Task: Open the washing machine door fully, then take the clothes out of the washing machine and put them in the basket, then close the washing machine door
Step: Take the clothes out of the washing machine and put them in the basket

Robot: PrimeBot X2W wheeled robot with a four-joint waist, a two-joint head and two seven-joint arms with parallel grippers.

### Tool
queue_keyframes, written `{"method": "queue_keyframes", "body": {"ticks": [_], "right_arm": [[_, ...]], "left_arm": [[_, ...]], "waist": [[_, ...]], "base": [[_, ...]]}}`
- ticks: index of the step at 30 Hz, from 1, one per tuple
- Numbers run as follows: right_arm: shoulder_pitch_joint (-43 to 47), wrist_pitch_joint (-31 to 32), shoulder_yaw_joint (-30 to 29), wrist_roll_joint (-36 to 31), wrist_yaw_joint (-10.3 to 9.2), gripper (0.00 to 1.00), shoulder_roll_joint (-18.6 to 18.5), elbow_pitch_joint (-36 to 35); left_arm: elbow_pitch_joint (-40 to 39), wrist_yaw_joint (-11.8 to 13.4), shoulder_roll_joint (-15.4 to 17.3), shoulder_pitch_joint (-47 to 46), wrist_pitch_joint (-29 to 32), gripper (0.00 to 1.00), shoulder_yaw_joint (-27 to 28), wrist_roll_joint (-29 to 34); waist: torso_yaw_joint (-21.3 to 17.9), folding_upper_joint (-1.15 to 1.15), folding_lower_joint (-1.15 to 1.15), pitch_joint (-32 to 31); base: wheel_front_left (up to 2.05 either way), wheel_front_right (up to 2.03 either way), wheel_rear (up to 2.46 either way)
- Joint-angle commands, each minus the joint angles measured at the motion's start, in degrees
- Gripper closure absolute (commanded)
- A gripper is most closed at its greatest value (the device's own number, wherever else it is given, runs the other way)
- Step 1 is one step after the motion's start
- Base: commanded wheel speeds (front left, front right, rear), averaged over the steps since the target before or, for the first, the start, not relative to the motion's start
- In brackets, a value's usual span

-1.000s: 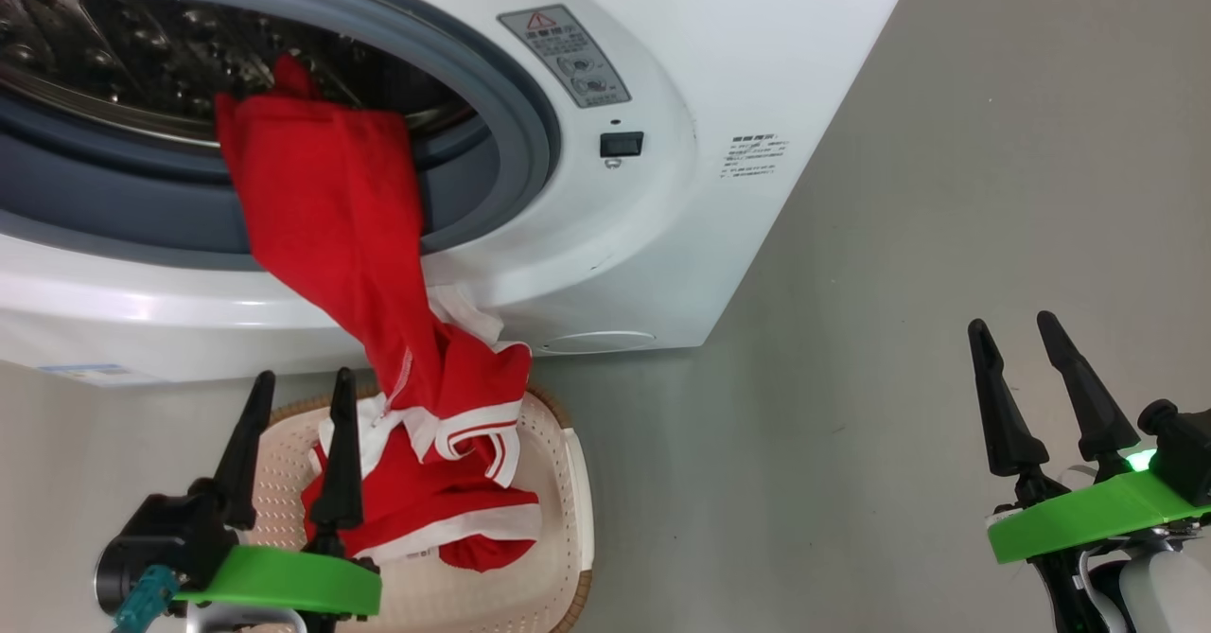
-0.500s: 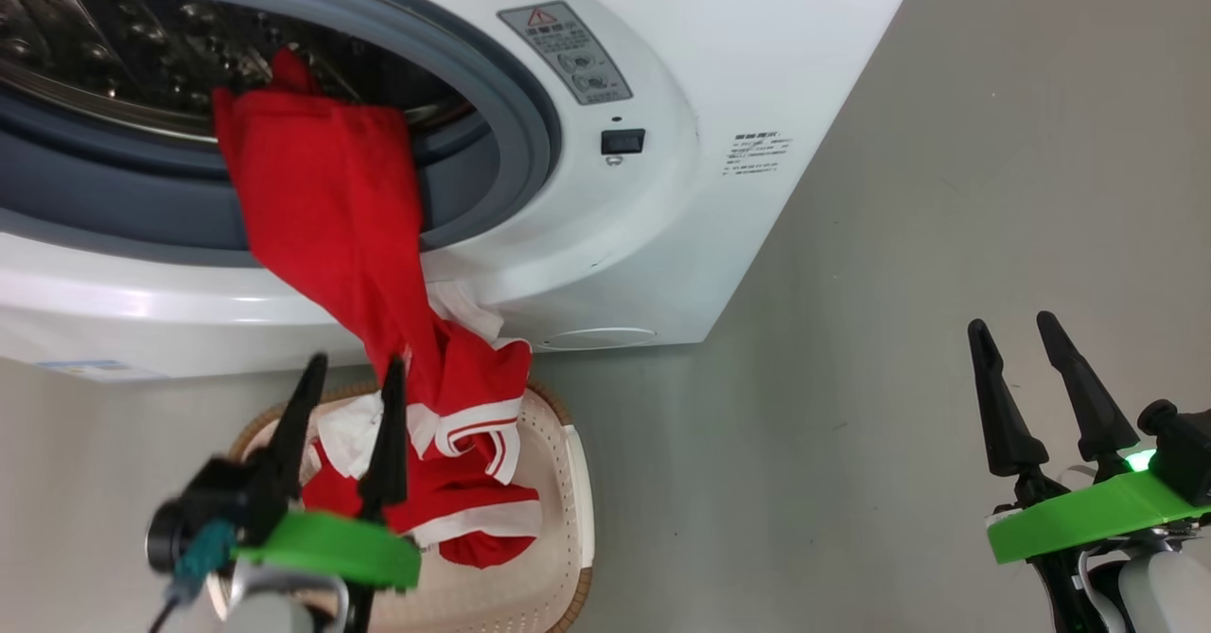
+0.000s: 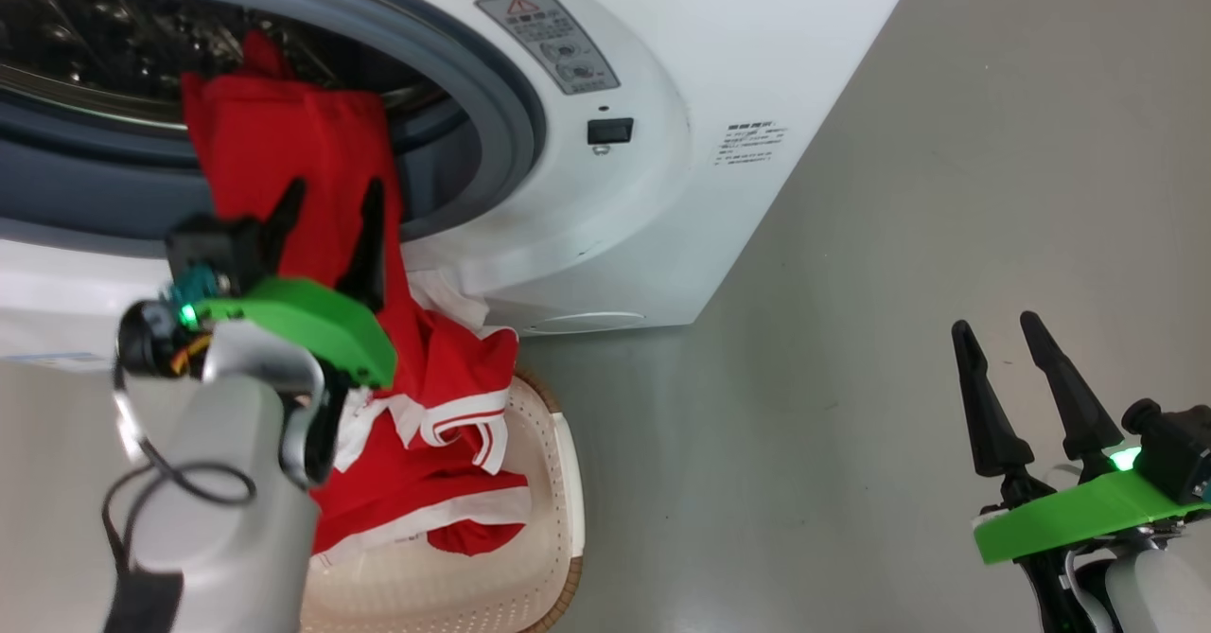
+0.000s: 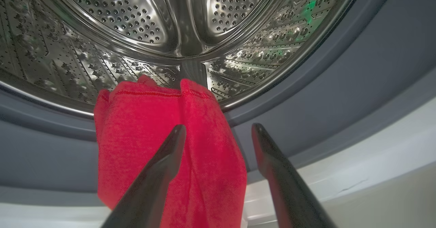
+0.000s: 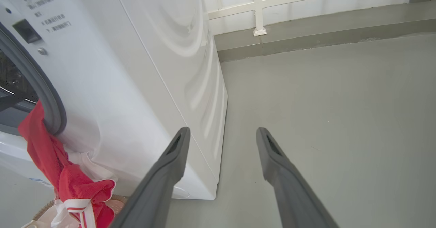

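A: Where do the clothes (image 3: 274,131) sit?
B: Strung out. Top end lies inside the drum (image 4: 136,27). The red cloth folds over the grey seal (image 3: 516,113) and hangs down the washer (image 3: 681,236) front. Lower end, with white stripes and trim, is heaped in the basket (image 3: 563,482).
A: Basket position?
B: On the floor (image 3: 899,236), just before the washer's base, below the right part of the opening. Brown rim shows at its right side.
A: State of the left gripper (image 3: 336,185)?
B: Up in front of the opening, fingers pointing into it. They are spread wide and grip nothing. From its wrist camera, one finger (image 4: 156,173) overlaps the hanging red cloth. The other stands off the cloth's edge, over the seal. Contact with the cloth: cannot tell.
A: And the right gripper (image 3: 993,323)?
B: Low, well apart to the right, over bare floor. Fingers wide apart, empty. Its wrist camera looks along the washer's side panel to a white wall (image 5: 306,3) beyond.
A: Drum detail?
B: Perforated steel. One ridge runs down to where the cloth's top edge lies.
A: Marks on the washer front?
B: Grey warning label (image 3: 549,42) right of the seal, with a small black slot (image 3: 610,131) under it. Fine print further right, too small to read.
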Motion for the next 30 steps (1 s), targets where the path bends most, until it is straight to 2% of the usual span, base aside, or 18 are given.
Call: {"method": "queue_keyframes", "body": {"ticks": [1,6,13,14,15,16,18,19,25,30], "right_arm": [[-1.0,-0.4,1.2,-0.1,0.37,0.0,-0.4,-1.3],[-1.9,-0.4,1.2,0.0,0.37,0.0,-0.1,-1.3],[-2.5,-0.4,0.9,0.0,0.37,0.0,0.1,-1.5],[-2.6,-0.4,0.8,0.0,0.37,0.0,0.1,-1.5],[-2.6,-0.4,0.7,0.0,0.37,0.0,0.1,-1.5],[-2.7,-0.4,0.7,0.0,0.37,0.0,0.1,-1.4],[-2.7,-0.4,0.6,0.0,0.37,0.0,0.2,-1.4],[-2.7,-0.4,0.6,-0.1,0.37,0.0,0.2,-1.4],[-2.4,-0.4,0.4,-0.1,0.37,0.0,0.3,-1.2],[-1.9,-0.4,0.2,-0.2,0.37,0.0,0.6,-1.2]], "left_arm": [[0.6,-0.6,1.9,-2.5,0.5,0.0,1.8,-0.5],[9.9,-1.2,3.0,-9.3,2.4,0.0,1.5,-1.3],[18.9,-2.1,2.9,-14.0,1.0,0.0,0.4,-2.0],[19.9,-2.2,2.9,-14.6,0.5,0.03,0.2,-2.1],[20.9,-2.3,2.9,-15.0,-0.1,0.2,0.1,-2.3],[21.8,-2.4,2.8,-15.4,-0.5,0.52,0.0,-2.4],[23.5,-2.6,2.7,-16.0,-1.4,0.96,-0.5,-2.4],[24.2,-2.7,2.7,-16.3,-2.0,1.0,-0.7,-2.5],[26.4,-3.1,2.5,-16.1,-6.0,1.0,-1.4,-3.7],[25.3,-3.2,2.4,-13.6,-7.7,1.0,-1.1,-4.9]], "waist": [[-0.4,0.0,0.0,0.6],[-1.2,0.0,0.0,1.7],[-1.6,0.0,0.0,2.6],[-1.6,0.0,0.0,2.6],[-1.6,0.0,0.0,2.7],[-1.6,0.0,0.0,2.7],[-1.5,0.0,0.0,2.6],[-1.5,0.0,0.0,2.5],[-0.9,0.0,0.0,1.7],[-0.4,0.0,0.0,1.0]], "base": [[0.0,0.0,0.0],[0.0,0.0,0.0],[0.0,0.0,0.0],[0.0,0.0,0.0],[0.0,0.0,0.0],[0.0,0.0,0.0],[0.0,0.0,0.0],[0.0,0.0,0.0],[0.0,0.0,0.0],[0.0,0.0,0.0]]}}
